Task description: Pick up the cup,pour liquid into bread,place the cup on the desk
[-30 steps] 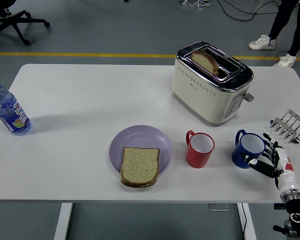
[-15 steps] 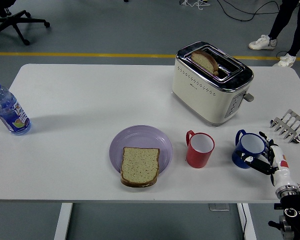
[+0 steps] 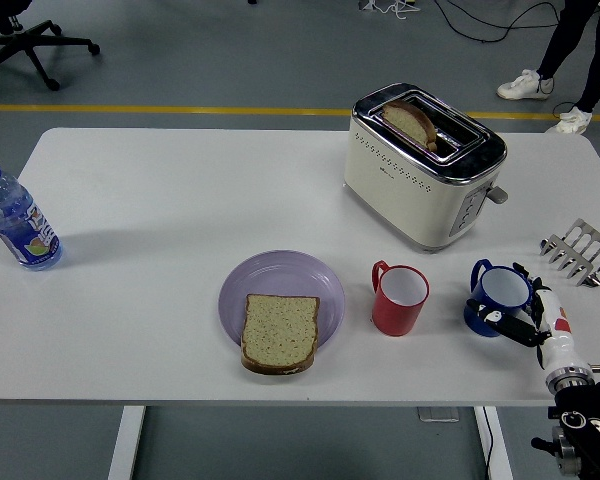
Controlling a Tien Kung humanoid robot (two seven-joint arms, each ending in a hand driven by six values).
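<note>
a blue cup (image 3: pixel 498 297) is touched by the right hand (image 3: pixel 536 318) at the table's (image 3: pixel 160 200) near right; a red cup (image 3: pixel 399 298) and bread (image 3: pixel 279 332) on a purple plate (image 3: pixel 280 278) are seen beside it.

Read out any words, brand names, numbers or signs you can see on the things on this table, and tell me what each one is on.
None can be read.
Water bottle: colourful label, print too small and blurred.
Toaster: a small dark mark low on its cream side, too small to read; the end panel's buttons show no legible signs.
Red cup, blue cup, purple plate: no print visible.

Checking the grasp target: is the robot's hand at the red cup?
No, the right hand is at the blue cup; the red cup stands alone.
</note>
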